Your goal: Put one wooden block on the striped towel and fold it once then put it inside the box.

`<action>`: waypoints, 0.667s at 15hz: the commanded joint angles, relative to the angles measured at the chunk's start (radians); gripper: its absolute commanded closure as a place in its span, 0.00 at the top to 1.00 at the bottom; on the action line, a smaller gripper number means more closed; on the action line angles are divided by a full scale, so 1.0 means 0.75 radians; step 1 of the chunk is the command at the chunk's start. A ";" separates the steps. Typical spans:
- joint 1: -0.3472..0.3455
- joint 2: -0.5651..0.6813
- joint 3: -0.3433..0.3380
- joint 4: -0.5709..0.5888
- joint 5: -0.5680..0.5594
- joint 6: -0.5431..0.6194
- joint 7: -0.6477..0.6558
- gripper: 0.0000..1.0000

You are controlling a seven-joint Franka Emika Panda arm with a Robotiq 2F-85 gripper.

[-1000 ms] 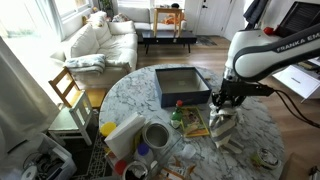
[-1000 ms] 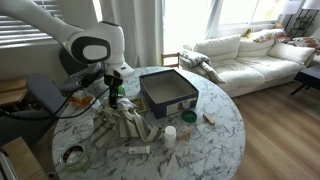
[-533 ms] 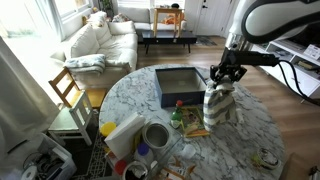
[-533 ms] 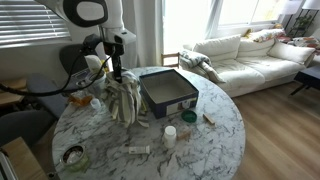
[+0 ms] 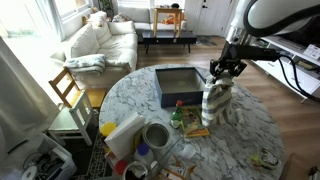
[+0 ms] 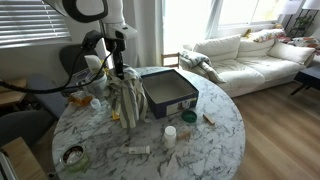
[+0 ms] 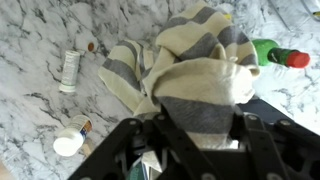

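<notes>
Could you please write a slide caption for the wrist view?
The tool holds a bunched striped towel over a marble table, with a green bottle and white tube nearby.

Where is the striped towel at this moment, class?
In an exterior view the striped towel hangs bunched from the claw over the marble table, right beside the box.

The towel (image 5: 213,103) is held hanging from the gripper (image 5: 222,72) above the table (image 5: 125,95), just beside the box (image 5: 185,98) set on it, with a tube (image 7: 68,70) laid on the table near the towel's hem.
</notes>
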 commanded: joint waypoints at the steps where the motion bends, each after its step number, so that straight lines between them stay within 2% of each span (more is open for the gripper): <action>1: -0.024 -0.018 0.027 0.147 0.014 -0.051 -0.069 0.27; 5: -0.025 0.017 0.034 0.358 -0.004 -0.067 -0.175 0.27; 10: -0.025 0.132 0.033 0.507 -0.018 0.199 -0.292 0.27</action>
